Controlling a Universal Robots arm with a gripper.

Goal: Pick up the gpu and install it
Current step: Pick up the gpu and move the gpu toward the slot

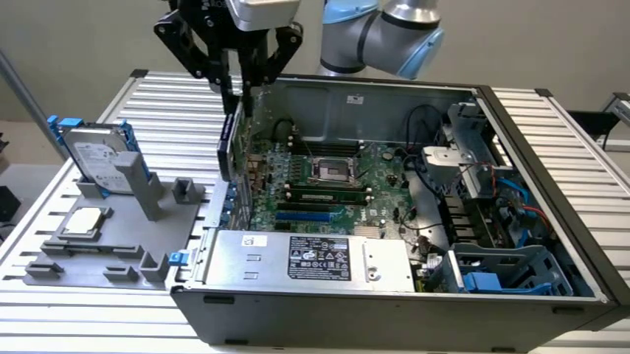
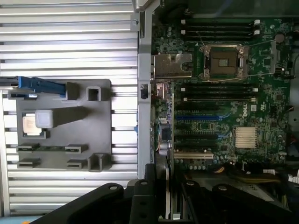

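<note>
The gpu is a thin dark card with a silver end bracket. It hangs on edge over the side of the motherboard toward the exterior view's left, above the edge of the open computer case. My gripper is shut on the card's upper edge. In the wrist view the gpu shows edge-on, running from my gripper to its silver bracket tab. It shows there alongside the ends of the expansion slots. The card does not touch a slot.
A grey parts fixture sits outside the case, holding a silver hard drive with blue rails and a square CPU chip. Inside the case are the open CPU socket, a power supply and a drive cage with cables.
</note>
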